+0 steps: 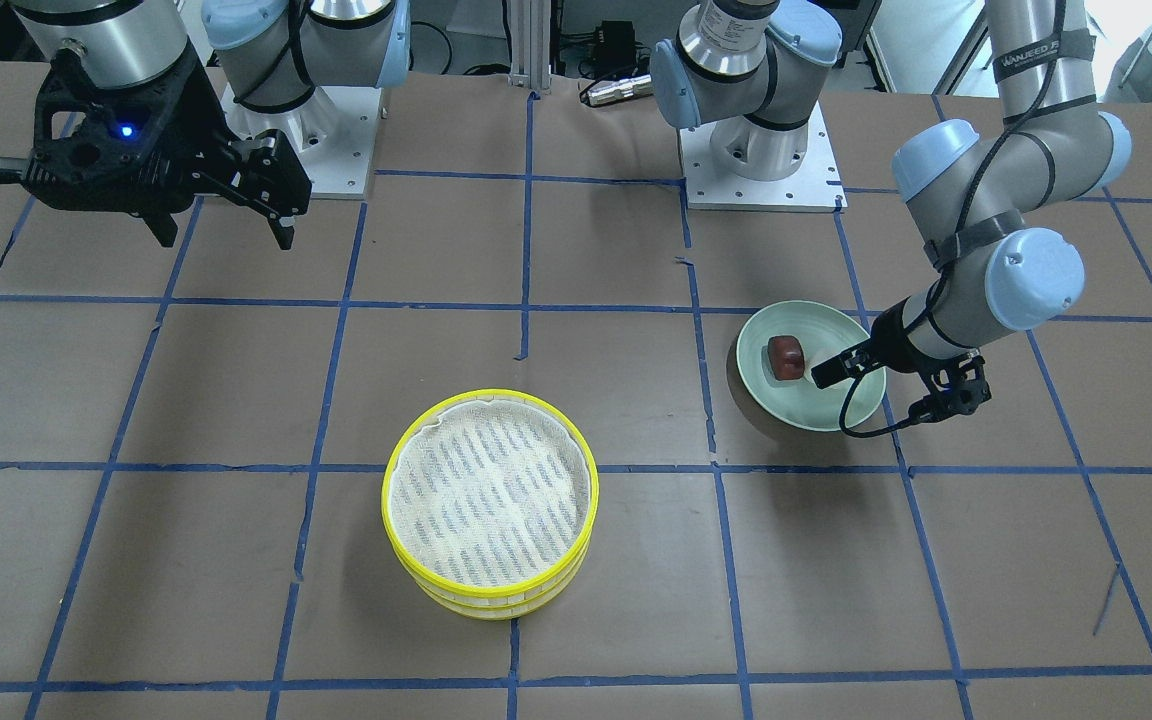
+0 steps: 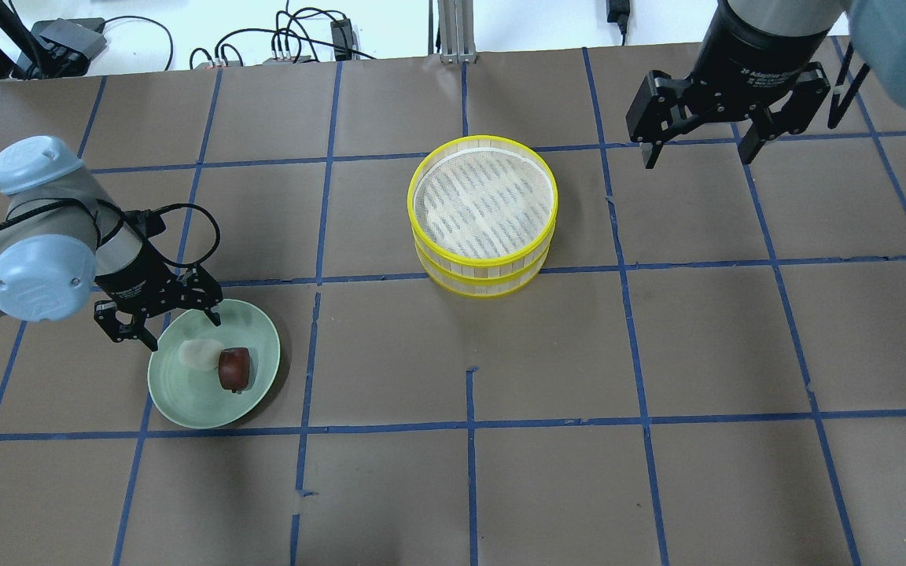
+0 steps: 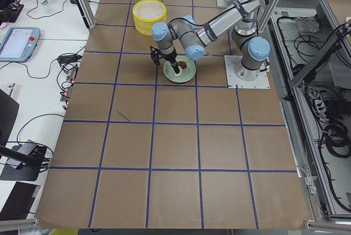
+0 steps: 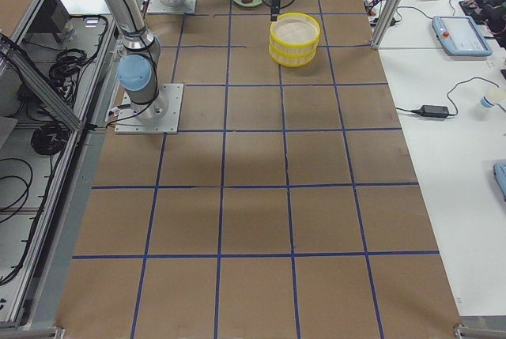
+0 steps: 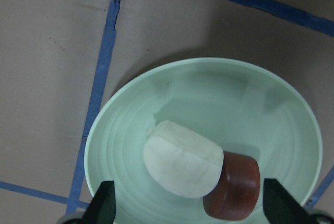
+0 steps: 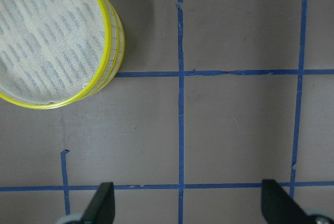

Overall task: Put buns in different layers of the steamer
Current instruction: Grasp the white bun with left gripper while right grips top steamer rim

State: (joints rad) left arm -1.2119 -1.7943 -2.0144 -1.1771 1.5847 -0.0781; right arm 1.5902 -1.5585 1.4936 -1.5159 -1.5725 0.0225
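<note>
The white bun (image 2: 197,354) and the reddish-brown bun (image 2: 234,369) lie touching on a pale green plate (image 2: 193,401). My left gripper (image 2: 183,330) is open above the plate, its fingers either side of both buns in the left wrist view. In the front view only the brown bun (image 1: 786,357) shows beside the left gripper (image 1: 871,393). The two steamer layers (image 2: 484,271) are stacked mid-table, and the top mesh is bare. My right gripper (image 2: 697,157) is open and empty, high and to the right of the steamer (image 6: 112,31).
The table is brown paper with a grid of blue tape lines. The arm bases (image 1: 761,160) stand at the robot's edge. Cables and power boxes (image 2: 68,35) lie beyond the far edge.
</note>
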